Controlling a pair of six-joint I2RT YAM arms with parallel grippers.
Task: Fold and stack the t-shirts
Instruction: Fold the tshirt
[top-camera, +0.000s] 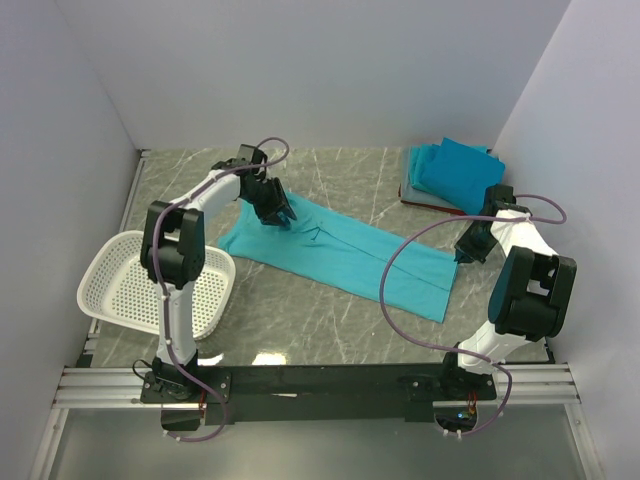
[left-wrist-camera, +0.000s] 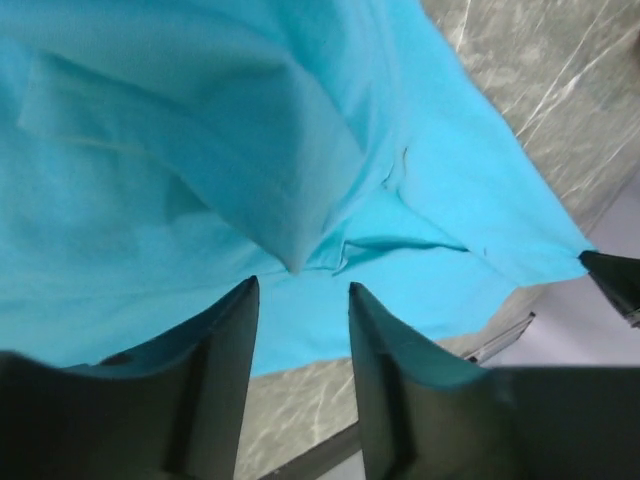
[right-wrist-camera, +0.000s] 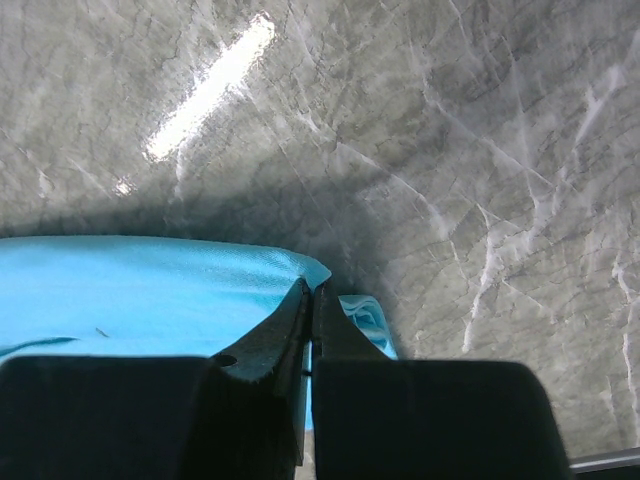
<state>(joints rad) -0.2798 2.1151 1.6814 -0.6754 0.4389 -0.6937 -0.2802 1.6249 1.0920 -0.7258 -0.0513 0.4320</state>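
Left of the left claw (left-wrist-camera: 300, 290) sits a white basket (top-camera: 150, 285), part of it hidden behind the left arm (top-camera: 172, 262). That claw stands open, its tips apart and just short of a raised fold in the teal t-shirt (top-camera: 340, 255). The shirt lies spread on the table (top-camera: 330, 175) between this claw and the right claw (right-wrist-camera: 312, 292), and seen from above the left claw hangs over it, short of its left end. The right claw is pinched shut on the shirt's edge, with cloth showing on either side of its tips. Behind it lies a stack of folded t-shirts (top-camera: 455, 172), teal on top, with a grey layer and a red sliver peeking out beneath.
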